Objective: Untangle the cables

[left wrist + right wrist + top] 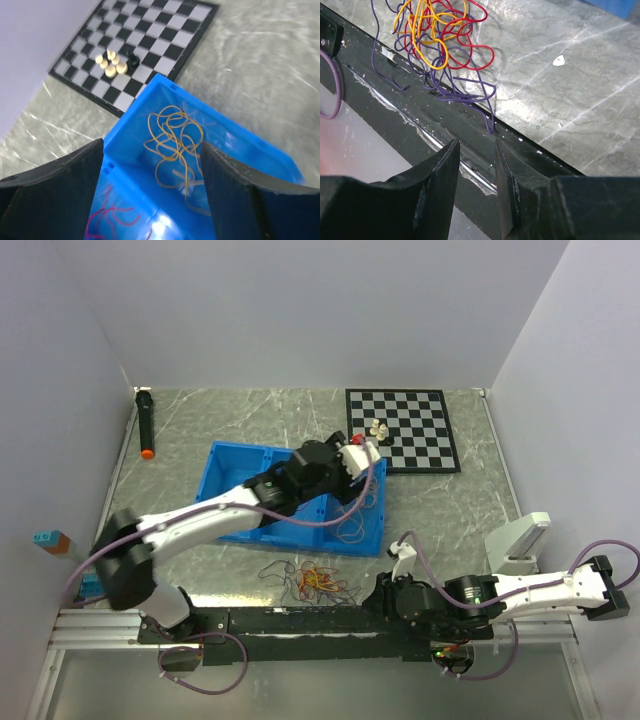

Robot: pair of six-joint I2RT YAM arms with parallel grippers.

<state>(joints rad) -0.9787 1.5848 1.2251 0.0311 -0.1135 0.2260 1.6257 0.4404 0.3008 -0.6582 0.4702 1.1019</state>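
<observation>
Yellow-orange cables [175, 145] are lying in a loose, curly bunch on the floor of the blue bin [235, 137], in the compartment at the end nearest the chessboard [150, 40]. A few red cables [110, 220] are lying in the neighbouring compartment, across a low divider.

A mixed tangle [440, 40] of red, yellow and dark purple wire is sitting outside the bin on the marbled table [570, 90]. It is lying between the bin's near wall and the black rail [380, 90] along the table's near edge. One dark strand is trailing off the tangle onto that rail.

The left gripper [151, 155] is hanging above the bin, over the yellow bunch. Its fingers [60, 200] are standing wide apart with nothing between them.

The right gripper [476, 155] is sitting low over the black rail, just to the right of the tangle. Only a narrow gap is showing between its fingers, and they are holding nothing and touching no wire.

Beyond the bin, a cluster of cream chess pieces [112, 64] is standing on the chessboard with one dark piece beside it. A black marker [145, 423] with an orange tip is lying at the far left of the table.
</observation>
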